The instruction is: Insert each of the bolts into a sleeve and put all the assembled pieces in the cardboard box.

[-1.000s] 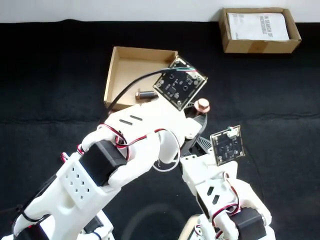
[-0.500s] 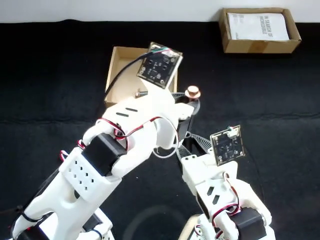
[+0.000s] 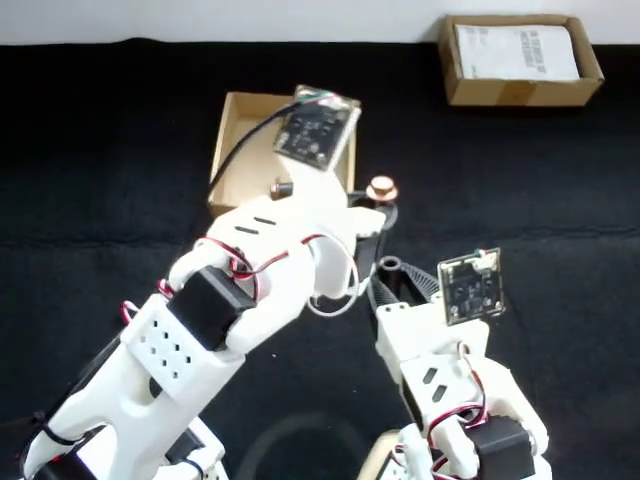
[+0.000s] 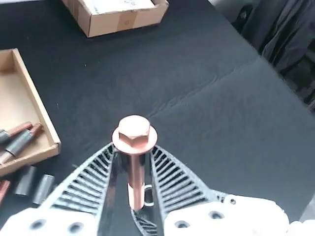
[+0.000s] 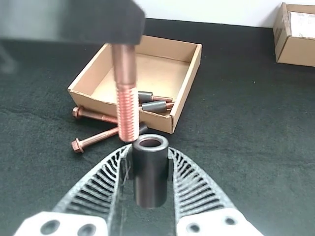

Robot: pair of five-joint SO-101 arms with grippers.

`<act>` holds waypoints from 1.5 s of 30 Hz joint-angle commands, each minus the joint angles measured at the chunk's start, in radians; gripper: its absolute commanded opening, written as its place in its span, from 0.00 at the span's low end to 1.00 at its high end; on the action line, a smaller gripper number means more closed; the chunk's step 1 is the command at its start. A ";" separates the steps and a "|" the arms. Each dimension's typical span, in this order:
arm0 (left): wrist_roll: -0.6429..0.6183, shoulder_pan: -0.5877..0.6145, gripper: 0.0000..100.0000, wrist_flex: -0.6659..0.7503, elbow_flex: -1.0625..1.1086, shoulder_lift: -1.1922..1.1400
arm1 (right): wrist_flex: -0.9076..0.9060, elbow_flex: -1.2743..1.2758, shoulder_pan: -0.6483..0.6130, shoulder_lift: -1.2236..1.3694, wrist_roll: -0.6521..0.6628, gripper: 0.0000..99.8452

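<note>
Grips a copper hex-flange bolt (image 4: 134, 133) in the left hand (image 4: 134, 150), lower centre, head up, threads down. Clamps a dark tubular sleeve (image 5: 150, 177), bore up, in the right hand (image 5: 150, 150), bolt tip just beside its rim. Cardboard box (image 5: 187, 83) edge behind, upper centre; open black counter (image 5: 246, 123) right.

Entry: white printed sheet (image 3: 517, 52), lying in the far cardboard box (image 3: 520, 93). We noted dark lines of print, perhaps a heading, across it. We could read no word, number or sign.
</note>
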State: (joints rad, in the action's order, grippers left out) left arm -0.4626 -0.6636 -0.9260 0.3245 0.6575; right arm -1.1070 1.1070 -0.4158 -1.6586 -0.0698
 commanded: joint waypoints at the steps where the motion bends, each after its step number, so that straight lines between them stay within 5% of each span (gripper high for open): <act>1: -0.049 0.001 0.01 0.028 0.004 0.025 | 0.005 -0.016 0.008 -0.008 -0.006 0.01; 15: -0.043 0.007 0.01 0.094 -0.079 0.024 | 0.005 -0.010 0.008 -0.008 -0.006 0.01; 39: -0.051 -0.001 0.01 0.098 0.107 0.030 | 0.005 -0.015 0.008 -0.008 -0.006 0.01; 45: -0.149 -0.021 0.01 0.098 0.127 0.030 | 0.005 -0.012 0.008 -0.008 -0.006 0.01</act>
State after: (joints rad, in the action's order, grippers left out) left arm -0.5869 -0.6651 -0.8431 0.4672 0.6605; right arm -1.1070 1.1070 -0.4173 -1.6602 -0.0698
